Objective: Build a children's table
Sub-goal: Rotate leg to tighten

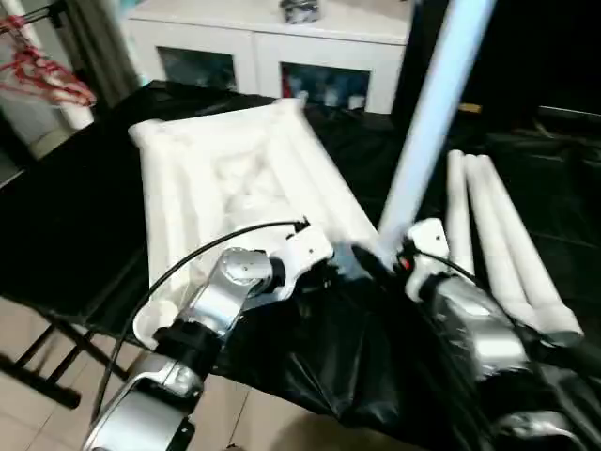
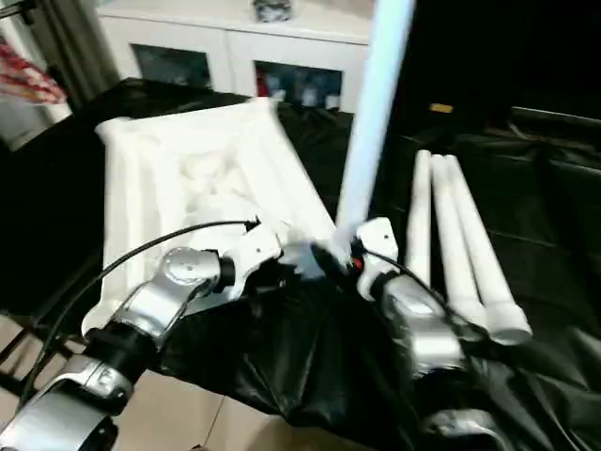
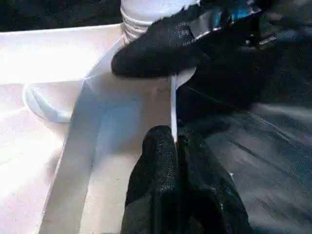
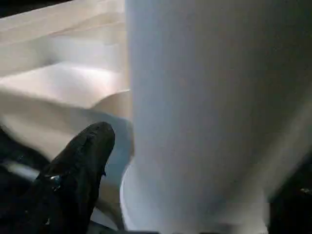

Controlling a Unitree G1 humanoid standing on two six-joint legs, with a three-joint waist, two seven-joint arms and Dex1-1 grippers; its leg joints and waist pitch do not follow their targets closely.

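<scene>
In the left eye view, the square table top [image 1: 239, 178] lies underside up on a surface draped in black sheeting [image 1: 526, 188], toward that surface's left side, its near corner reaching the front edge. One white leg [image 1: 427, 122] stands upright and slightly tilted at that near right corner, rising out of the picture's top. Three more spare legs [image 1: 502, 244] lie side by side on the sheeting near the right edge, touching one another. The left gripper [image 1: 343, 261] and the right gripper [image 1: 392, 256] meet at the foot of the standing leg. A white cabinet [image 1: 272, 56] with glass doors stands behind the surface.

The right eye view shows the same layout, the standing leg against the dark background.

In the left wrist view, the left gripper's two black fingers [image 3: 161, 170] are pinched together on the thin white rim of the table top, the plastic edge caught between them. Beyond, a black finger of the right gripper is beside the leg's ribbed base above the corner.

In the right wrist view, one black finger [image 4: 83, 161] is beside the leg, with the table top behind.
</scene>
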